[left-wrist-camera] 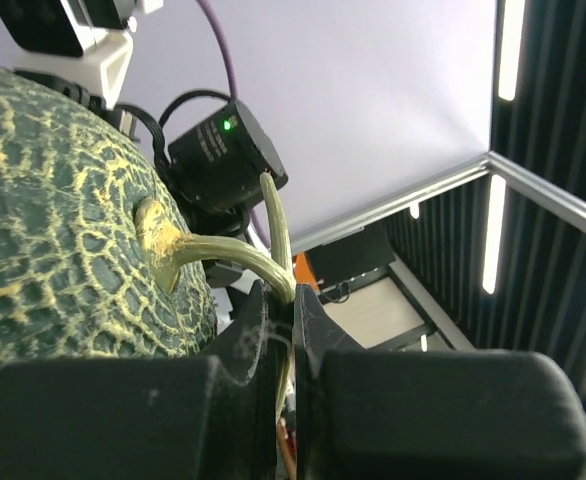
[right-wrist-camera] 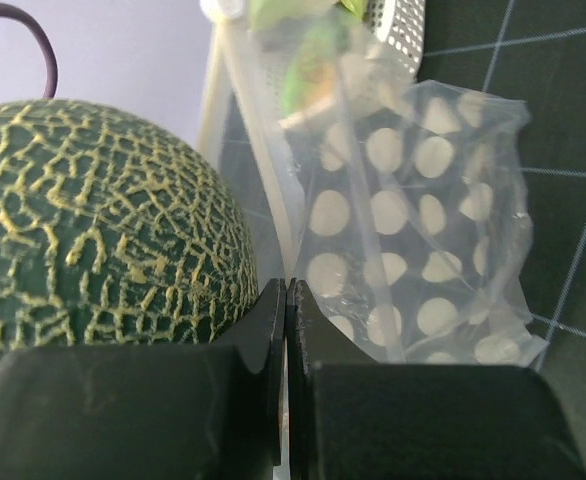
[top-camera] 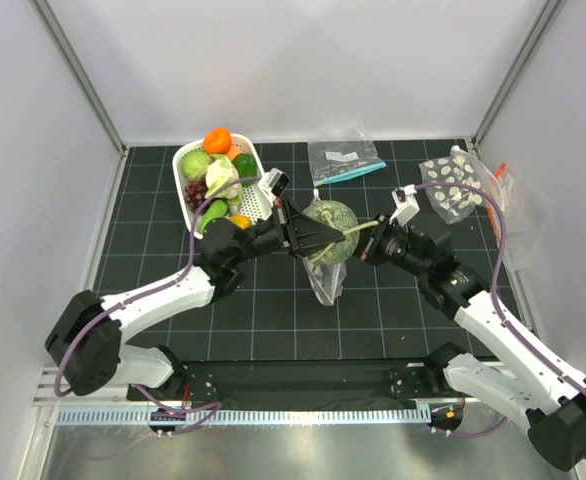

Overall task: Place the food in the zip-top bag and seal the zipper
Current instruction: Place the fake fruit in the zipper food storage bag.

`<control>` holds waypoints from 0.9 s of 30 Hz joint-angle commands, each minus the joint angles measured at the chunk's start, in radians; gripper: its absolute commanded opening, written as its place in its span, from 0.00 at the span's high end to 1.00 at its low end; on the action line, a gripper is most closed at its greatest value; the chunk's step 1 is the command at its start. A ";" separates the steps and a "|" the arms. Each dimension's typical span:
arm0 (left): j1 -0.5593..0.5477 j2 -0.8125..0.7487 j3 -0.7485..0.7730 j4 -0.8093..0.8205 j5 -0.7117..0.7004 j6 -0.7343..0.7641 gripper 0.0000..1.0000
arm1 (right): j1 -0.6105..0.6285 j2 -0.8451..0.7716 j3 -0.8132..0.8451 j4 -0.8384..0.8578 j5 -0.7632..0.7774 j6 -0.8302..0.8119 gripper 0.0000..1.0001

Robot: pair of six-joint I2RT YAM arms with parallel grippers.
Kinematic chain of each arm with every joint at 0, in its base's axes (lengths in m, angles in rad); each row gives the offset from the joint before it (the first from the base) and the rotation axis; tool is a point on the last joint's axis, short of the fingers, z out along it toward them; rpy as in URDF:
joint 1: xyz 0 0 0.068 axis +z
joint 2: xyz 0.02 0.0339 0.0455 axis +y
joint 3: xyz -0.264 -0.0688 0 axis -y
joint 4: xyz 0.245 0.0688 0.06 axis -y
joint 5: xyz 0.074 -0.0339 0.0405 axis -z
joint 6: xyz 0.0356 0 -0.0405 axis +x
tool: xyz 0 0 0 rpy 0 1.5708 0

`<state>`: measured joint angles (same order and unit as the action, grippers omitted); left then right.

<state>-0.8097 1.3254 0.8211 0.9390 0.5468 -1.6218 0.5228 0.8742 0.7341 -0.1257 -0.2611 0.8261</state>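
Observation:
The dark green netted melon (top-camera: pixel 331 216) hangs in mid-table; it also fills the left of the left wrist view (left-wrist-camera: pixel 63 230) and of the right wrist view (right-wrist-camera: pixel 93 230). My left gripper (top-camera: pixel 339 236) (left-wrist-camera: pixel 295 300) is shut on the melon's curved stem (left-wrist-camera: pixel 243 255). My right gripper (top-camera: pixel 365 247) (right-wrist-camera: pixel 287 290) is shut on the rim of the clear white-oval zip-top bag (top-camera: pixel 325 282) (right-wrist-camera: pixel 413 230), right beside the melon. The bag hangs below the melon, its pale zipper strip (right-wrist-camera: pixel 258 170) running up from my fingers. The rest of the food (top-camera: pixel 218 172) lies in the white basket (top-camera: pixel 255 205).
A small clear bag with a teal strip (top-camera: pixel 345 160) lies at the back. A similar dotted bag and a clear bag with an orange-red strip (top-camera: pixel 465 188) lie at the right, by the cage post. The basket's wall (right-wrist-camera: pixel 398 25) shows behind the held bag.

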 commanded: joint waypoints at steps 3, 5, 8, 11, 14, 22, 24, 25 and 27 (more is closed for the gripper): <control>0.033 0.100 -0.046 0.314 0.018 -0.136 1.00 | 0.005 -0.035 0.002 0.037 -0.012 -0.005 0.99; 0.033 0.118 -0.056 0.354 0.018 -0.154 1.00 | 0.005 -0.035 0.001 0.037 -0.010 -0.005 0.99; 0.037 0.135 -0.074 0.388 0.015 -0.165 1.00 | 0.005 -0.041 -0.005 0.035 -0.001 -0.002 0.99; 0.043 0.140 -0.106 0.414 0.010 -0.174 1.00 | 0.003 -0.056 -0.015 0.031 0.020 -0.002 0.99; 0.052 0.144 -0.140 0.426 0.005 -0.176 1.00 | 0.005 -0.060 -0.015 0.015 0.045 -0.005 0.99; 0.052 0.152 -0.165 0.417 0.021 -0.173 1.00 | 0.005 -0.055 0.013 -0.046 0.120 -0.039 0.99; 0.052 0.153 -0.175 0.405 0.021 -0.165 1.00 | 0.005 -0.050 0.027 -0.060 0.132 -0.051 0.99; 0.052 0.155 -0.180 0.379 0.021 -0.152 1.00 | 0.003 -0.049 0.033 -0.066 0.141 -0.067 0.99; 0.052 0.153 -0.189 0.335 0.016 -0.136 1.00 | 0.005 -0.043 0.053 -0.084 0.149 -0.080 0.99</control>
<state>-0.7589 1.4719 0.6456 1.3094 0.5514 -1.7939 0.5198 0.8402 0.7136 -0.2314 -0.1322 0.7826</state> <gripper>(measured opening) 0.055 0.037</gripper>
